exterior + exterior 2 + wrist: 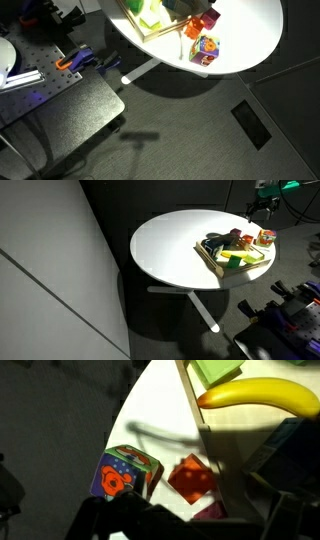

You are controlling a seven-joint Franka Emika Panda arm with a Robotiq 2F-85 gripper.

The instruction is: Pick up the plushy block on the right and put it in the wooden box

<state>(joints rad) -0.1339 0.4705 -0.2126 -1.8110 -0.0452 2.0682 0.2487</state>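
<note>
wooden box: cut by top edge | banana: right end cropped | gripper: jaws large, at bottom edge

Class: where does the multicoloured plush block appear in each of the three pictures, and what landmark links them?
In an exterior view, the plush block is at the top, right of centre.
In an exterior view, the plush block is upper right, small.
Wrist view: plush block, lower left of centre.
Shared landmark: the wooden box beside it.

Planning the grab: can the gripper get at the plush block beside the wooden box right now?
Probably yes. The gripper hangs above the plush block and nothing covers it, though a red block sits close beside it.
</note>
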